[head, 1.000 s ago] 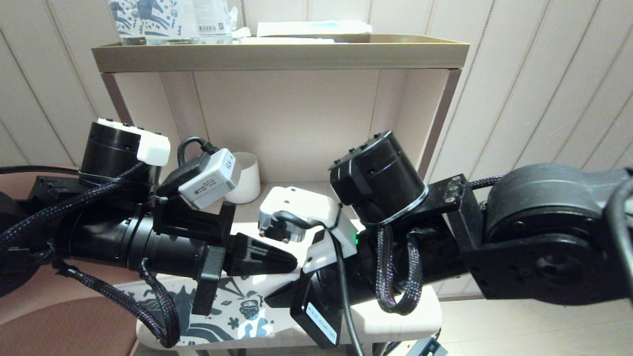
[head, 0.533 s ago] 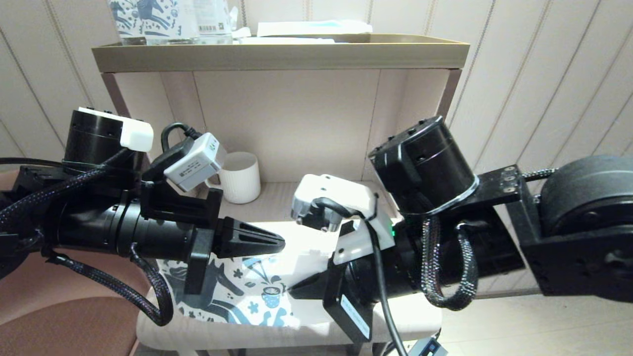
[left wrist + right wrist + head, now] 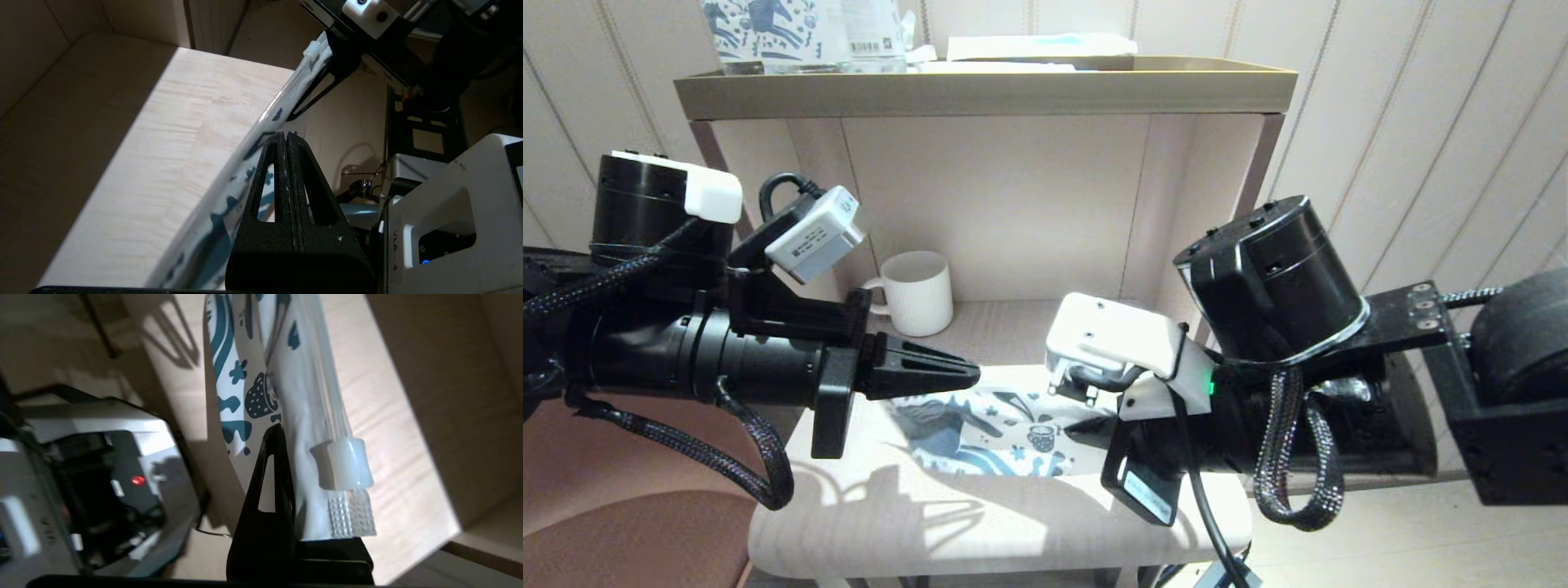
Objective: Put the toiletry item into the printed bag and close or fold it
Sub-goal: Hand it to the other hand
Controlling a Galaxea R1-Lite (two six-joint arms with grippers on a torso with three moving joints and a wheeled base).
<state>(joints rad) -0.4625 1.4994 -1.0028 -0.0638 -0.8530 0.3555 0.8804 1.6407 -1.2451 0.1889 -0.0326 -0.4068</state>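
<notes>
1. The flat white plastic zip pouch printed with dark blue horse and coffee cup (image 3: 1005,425) hangs stretched over the pale wooden counter (image 3: 907,523).
2. The left gripper (image 3: 968,376), fingers pressed together, pinches one end.
3. The right gripper (image 3: 282,437) clamps the other end beside the white slider tab (image 3: 345,463).
4. A ribbed white mug (image 3: 919,291) stands behind.

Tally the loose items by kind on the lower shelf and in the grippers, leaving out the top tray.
Printed bag, pinched at one end by the shut right gripper: 1
White ribbed mug at the back of the lower shelf: 1
Toiletry item: 0 in view
Total: 2
</notes>
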